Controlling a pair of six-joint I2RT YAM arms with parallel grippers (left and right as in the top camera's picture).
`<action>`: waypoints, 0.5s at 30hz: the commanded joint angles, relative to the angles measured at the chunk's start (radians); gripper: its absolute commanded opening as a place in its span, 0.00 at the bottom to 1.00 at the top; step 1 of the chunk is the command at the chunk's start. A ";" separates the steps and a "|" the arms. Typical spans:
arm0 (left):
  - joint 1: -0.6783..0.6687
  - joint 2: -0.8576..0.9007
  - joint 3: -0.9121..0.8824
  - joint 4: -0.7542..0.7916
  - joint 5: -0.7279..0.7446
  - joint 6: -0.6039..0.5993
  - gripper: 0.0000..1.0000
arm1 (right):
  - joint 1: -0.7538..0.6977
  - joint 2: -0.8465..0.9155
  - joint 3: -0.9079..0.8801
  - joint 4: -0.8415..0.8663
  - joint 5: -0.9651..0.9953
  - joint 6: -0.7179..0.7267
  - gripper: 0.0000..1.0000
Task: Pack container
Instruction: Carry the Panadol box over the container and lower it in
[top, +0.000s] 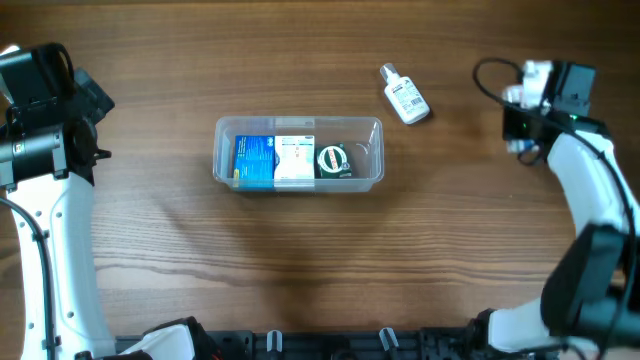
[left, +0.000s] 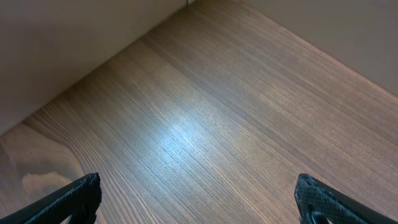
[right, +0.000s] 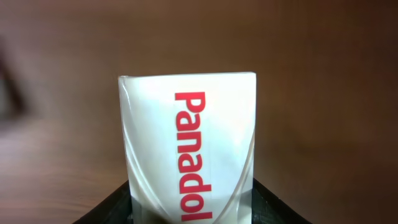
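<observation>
Along the near edge of the brown wood-grain table (top: 300, 260) both white-shelled arms rise from their bases and reach away toward the far side, the left arm (top: 60, 250) up the left edge, the right arm (top: 590, 200) bending up the right edge, each well apart from the middle. The left gripper (left: 198, 199) hangs over bare wood with its black fingers spread wide and nothing between them. The right gripper (right: 191, 202) has its jaws drawn in about a white cardboard box (right: 186, 143), the dark fingers lying against both its sides, so it appears to be gripped; red lettering running down its face reads "Panadol". Farther in, at the table's centre, lies the clear shallow rectangular plastic container (top: 365, 128), touched by neither gripper; inside stand a blue box (top: 254, 160), a white box (top: 293, 160) and a round dark item (top: 331, 162), their print too small to read. Beyond it, toward the far right, a small clear spray bottle (top: 404, 95) lies on its side.
</observation>
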 joint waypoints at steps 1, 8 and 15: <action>0.005 -0.005 0.005 0.003 -0.013 0.016 1.00 | 0.159 -0.109 0.047 0.006 -0.046 0.063 0.51; 0.005 -0.005 0.005 0.003 -0.013 0.016 1.00 | 0.524 -0.134 0.048 0.074 -0.042 0.055 0.52; 0.005 -0.005 0.005 0.003 -0.013 0.016 1.00 | 0.802 -0.133 0.048 0.169 -0.010 0.000 0.52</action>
